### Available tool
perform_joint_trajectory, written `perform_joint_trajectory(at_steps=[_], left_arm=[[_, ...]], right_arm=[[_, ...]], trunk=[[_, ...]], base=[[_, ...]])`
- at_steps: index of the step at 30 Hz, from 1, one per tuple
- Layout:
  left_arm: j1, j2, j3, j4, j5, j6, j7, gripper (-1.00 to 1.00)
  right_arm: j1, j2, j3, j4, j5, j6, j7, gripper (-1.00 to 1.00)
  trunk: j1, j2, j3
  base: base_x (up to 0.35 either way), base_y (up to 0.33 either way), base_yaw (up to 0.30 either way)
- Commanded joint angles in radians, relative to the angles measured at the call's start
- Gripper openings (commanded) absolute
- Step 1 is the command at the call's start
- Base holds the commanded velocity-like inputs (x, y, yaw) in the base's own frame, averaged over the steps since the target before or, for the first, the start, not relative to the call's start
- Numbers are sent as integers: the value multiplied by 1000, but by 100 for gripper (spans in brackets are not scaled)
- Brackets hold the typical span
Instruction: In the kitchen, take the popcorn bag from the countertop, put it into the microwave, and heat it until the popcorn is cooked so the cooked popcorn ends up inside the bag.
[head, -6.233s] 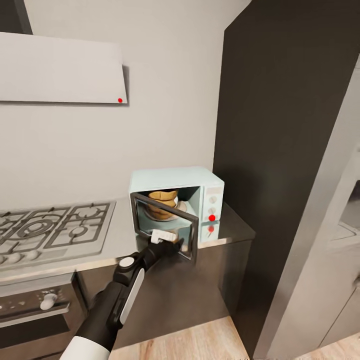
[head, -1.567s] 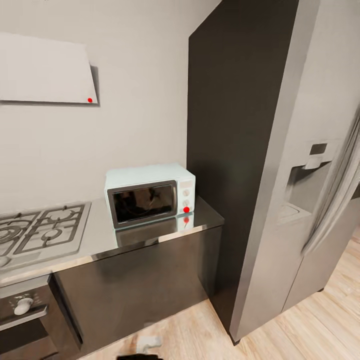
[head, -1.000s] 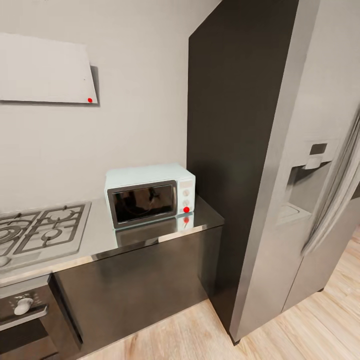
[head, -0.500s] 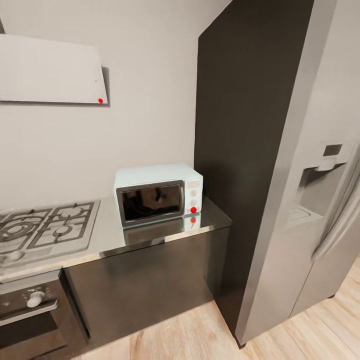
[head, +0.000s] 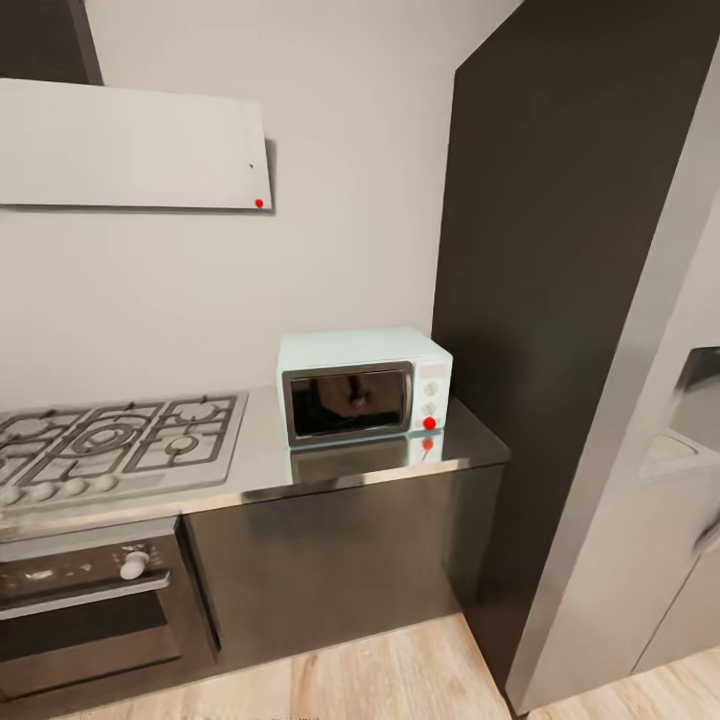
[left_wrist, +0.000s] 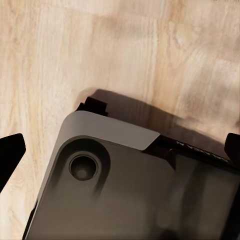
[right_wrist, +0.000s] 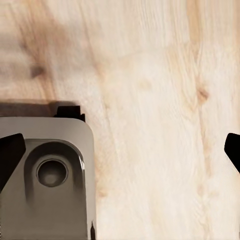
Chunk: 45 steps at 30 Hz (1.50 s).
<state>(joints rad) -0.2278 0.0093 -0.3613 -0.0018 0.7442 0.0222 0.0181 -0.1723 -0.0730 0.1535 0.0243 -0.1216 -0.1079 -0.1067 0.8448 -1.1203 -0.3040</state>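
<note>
Well apart from both sets of jaws, on the surface (head: 340, 475): one microwave (head: 363, 385), door shut, one red dot lit, judged mid-heating. Popcorn bag: none visible through the dark glass; presumably inside. One hob (head: 115, 447), one oven (head: 90, 610).

Left jaws (left_wrist: 120, 150): spread wide, empty, hanging over wooden floor (right_wrist: 150, 100) and one grey base corner (left_wrist: 125, 190), idle while cooking runs. Right jaws (right_wrist: 120, 150): likewise parted, empty.

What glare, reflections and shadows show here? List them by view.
Head view: the microwave and its red dot mirror in the shiny countertop; its dark door carries faint reflections. Left wrist view: a soft dark shadow edges the robot's grey base on the wood floor.
</note>
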Motion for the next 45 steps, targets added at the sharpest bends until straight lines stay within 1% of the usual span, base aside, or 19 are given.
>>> perform_joint_trajectory(at_steps=[1,24,27,30,34,45], left_arm=[[-1,0,-8,0,8,2,2,100],[-1,-2,-11,-1,5,4,2,100],[-1,-2,-11,-1,5,4,1,100],[-1,-3,-11,-1,4,4,1,100],[-1,-3,-11,-1,4,4,1,100],[-1,-2,-11,-1,6,3,2,100]], right_arm=[[-1,0,9,3,-10,-6,0,100],[-1,1,8,2,-7,-7,0,100],[-1,0,5,2,-8,-8,2,100],[-1,-6,-2,2,-14,-13,10,100],[-1,-5,2,2,-11,-14,12,100],[-1,-1,8,2,-5,-6,10,100]], trunk=[[0,-1,-1],[0,-1,-1],[0,-1,-1],[0,-1,-1],[0,-1,-1],[0,-1,-1]], base=[[0,0,277],[0,0,272],[0,0,79],[0,0,19],[12,-17,2],[146,-216,0]])
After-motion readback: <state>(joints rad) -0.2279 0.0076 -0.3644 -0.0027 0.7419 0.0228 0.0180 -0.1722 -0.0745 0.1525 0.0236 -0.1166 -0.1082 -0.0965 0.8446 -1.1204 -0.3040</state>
